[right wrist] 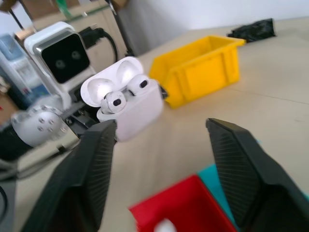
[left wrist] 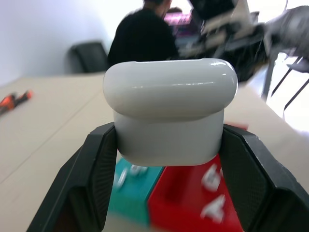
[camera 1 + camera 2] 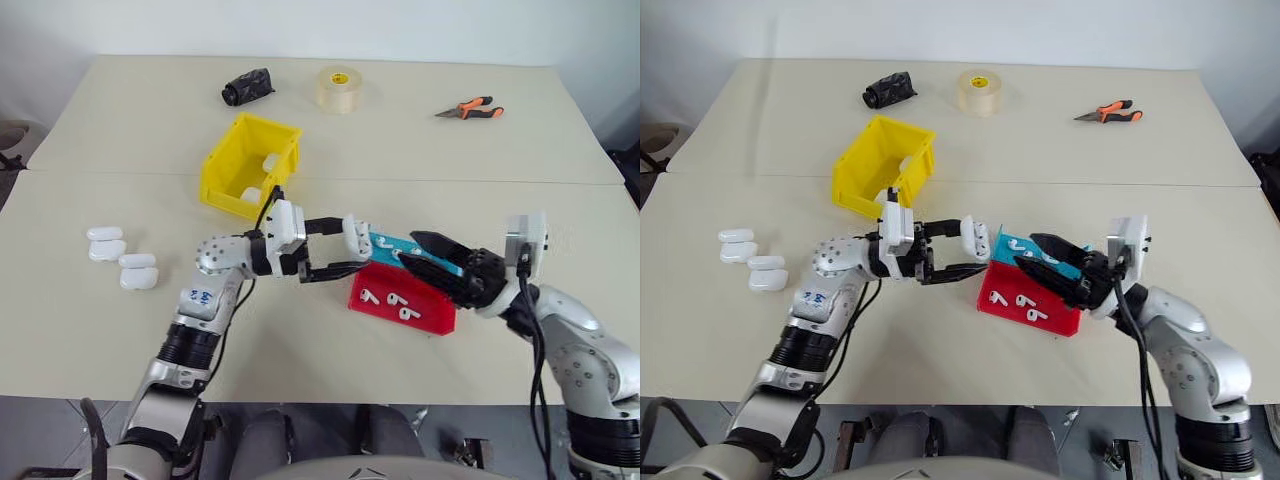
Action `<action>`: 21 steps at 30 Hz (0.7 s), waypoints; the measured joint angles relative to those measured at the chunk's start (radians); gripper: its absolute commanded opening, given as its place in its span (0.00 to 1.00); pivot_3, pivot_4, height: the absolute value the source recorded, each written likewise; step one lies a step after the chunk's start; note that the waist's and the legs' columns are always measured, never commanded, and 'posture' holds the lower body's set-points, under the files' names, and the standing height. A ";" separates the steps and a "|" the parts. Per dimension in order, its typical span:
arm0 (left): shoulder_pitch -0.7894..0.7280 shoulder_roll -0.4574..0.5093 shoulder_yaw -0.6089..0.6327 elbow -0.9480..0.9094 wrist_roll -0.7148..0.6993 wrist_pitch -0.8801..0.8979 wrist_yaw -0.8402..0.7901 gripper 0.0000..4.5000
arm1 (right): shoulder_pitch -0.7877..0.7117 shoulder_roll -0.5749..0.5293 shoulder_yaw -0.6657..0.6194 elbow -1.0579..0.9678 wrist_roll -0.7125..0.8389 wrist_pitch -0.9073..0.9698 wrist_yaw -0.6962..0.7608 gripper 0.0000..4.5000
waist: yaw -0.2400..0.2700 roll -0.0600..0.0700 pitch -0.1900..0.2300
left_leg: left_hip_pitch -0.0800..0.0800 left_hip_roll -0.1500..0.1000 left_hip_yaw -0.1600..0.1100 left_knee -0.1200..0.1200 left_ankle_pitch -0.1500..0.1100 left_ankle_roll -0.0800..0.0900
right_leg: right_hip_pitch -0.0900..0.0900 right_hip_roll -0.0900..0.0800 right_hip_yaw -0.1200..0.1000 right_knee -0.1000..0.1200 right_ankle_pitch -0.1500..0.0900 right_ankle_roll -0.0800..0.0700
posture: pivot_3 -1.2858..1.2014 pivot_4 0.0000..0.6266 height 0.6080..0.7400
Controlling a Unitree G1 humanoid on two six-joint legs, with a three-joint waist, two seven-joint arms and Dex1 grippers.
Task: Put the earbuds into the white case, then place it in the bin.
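Beige tabletop (image 3: 330, 150) against a white wall, two boards joined by a seam. Head views: yellow bin (image 3: 250, 165) at about 11 o'clock from table centre, white cases inside it; black bundle (image 3: 247, 87), tape roll (image 3: 339, 89) and orange-handled pliers (image 3: 470, 109) along the far edge, from 11 to 1 o'clock. Two spare white cases (image 3: 122, 258) grouped at 9 o'clock, well apart from the arms. Left gripper (image 3: 352, 252) near centre, pointing toward 3 o'clock, fingers pinching the white case (image 3: 357, 236), held above the table. Red-and-blue tray (image 3: 405, 290) just past it at 4 o'clock, loose earbuds (image 3: 398, 303) lying in the red part. Right gripper (image 3: 420, 252) at 3 o'clock over the tray, pointing toward 9 o'clock, fingers spread, nothing between them, tips close to the case but apart from it. Left wrist view: case (image 2: 170, 113) clamped between both black fingers (image 2: 94, 179), hinge side toward the camera, tray blurred below, person in dark clothing seated beyond the table. Right wrist view: case (image 1: 126, 99) with lid swung open, two earbuds (image 1: 126, 93) seated inside, stems down; bin (image 1: 198, 67) behind it; right fingers (image 1: 241, 169) wide apart, tray (image 1: 183, 208) beneath.
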 measured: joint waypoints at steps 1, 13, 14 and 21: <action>0.000 0.019 -0.002 0.000 0.021 -0.002 0.004 0.62 | 0.000 -0.020 0.000 0.000 -0.008 -0.001 0.013 0.34 | 0.000 0.000 0.000 | 0.000 0.000 0.000 0.000 0.000 0.000 | 0.000 0.000 0.000 0.000 0.000 0.000 | 0.52 0.24 1.00; -0.121 0.075 -0.158 0.024 0.209 -0.001 -0.027 0.62 | -0.197 -0.100 0.194 -0.088 -0.099 0.081 0.029 0.01 | 0.011 0.000 0.000 | -0.001 0.000 0.000 0.000 0.000 0.000 | 0.000 0.000 -0.001 0.000 0.000 0.000 | 0.52 0.24 1.00; -0.121 0.070 -0.165 0.023 0.212 0.008 -0.027 0.62 | -0.214 -0.095 0.205 -0.093 -0.091 0.100 0.018 0.01 | 0.011 0.000 0.000 | -0.001 0.000 0.000 0.000 0.000 0.000 | 0.000 0.000 -0.001 0.000 0.000 0.000 | 0.52 0.24 1.00; -0.118 0.069 -0.180 0.000 0.214 0.047 -0.027 0.62 | -0.283 -0.048 0.282 -0.118 -0.089 0.176 -0.040 0.01 | 0.013 0.000 0.000 | -0.001 0.000 0.000 0.001 0.000 0.000 | 0.000 0.000 -0.001 0.000 0.000 0.000 | 0.52 0.24 1.00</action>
